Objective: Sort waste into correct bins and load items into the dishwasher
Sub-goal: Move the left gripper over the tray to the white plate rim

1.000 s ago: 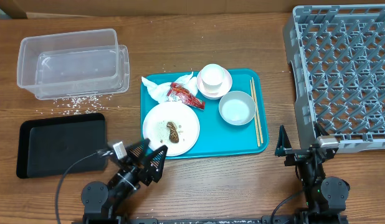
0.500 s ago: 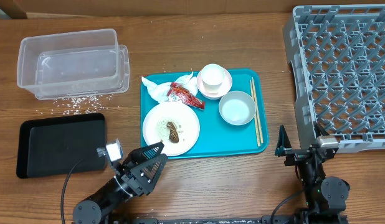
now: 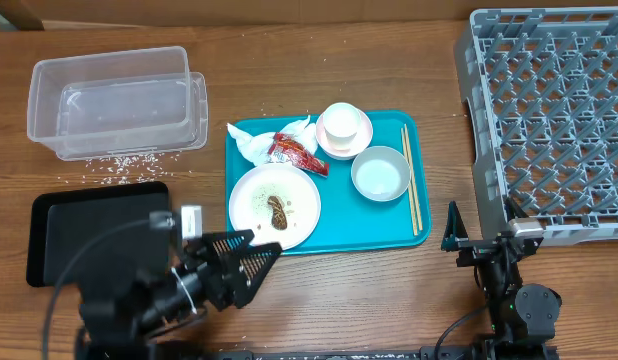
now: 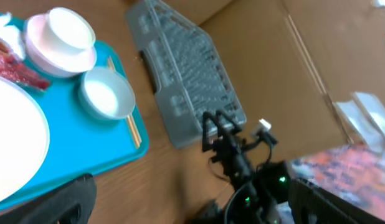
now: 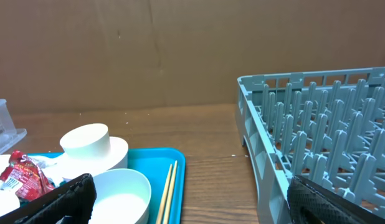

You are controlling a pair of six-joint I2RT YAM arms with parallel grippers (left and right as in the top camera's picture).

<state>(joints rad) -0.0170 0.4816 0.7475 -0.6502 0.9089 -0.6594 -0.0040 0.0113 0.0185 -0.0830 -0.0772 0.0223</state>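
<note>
On the teal tray lie a white plate with a brown food scrap, a crumpled napkin, a red wrapper, a white cup on a pinkish saucer, a pale bowl and chopsticks. Rice grains lie by the clear tub. The black tray is at front left, the grey dish rack at right. My left gripper is open and empty at the tray's front left corner. My right gripper is open and empty, right of the tray.
The left wrist view shows the cup, bowl, chopsticks and rack. The right wrist view shows the cup, bowl, chopsticks, wrapper and rack. A cardboard wall stands behind the table.
My left arm has risen and swung, its gripper shifting right along the teal tray's front edge. The right arm has not moved.
</note>
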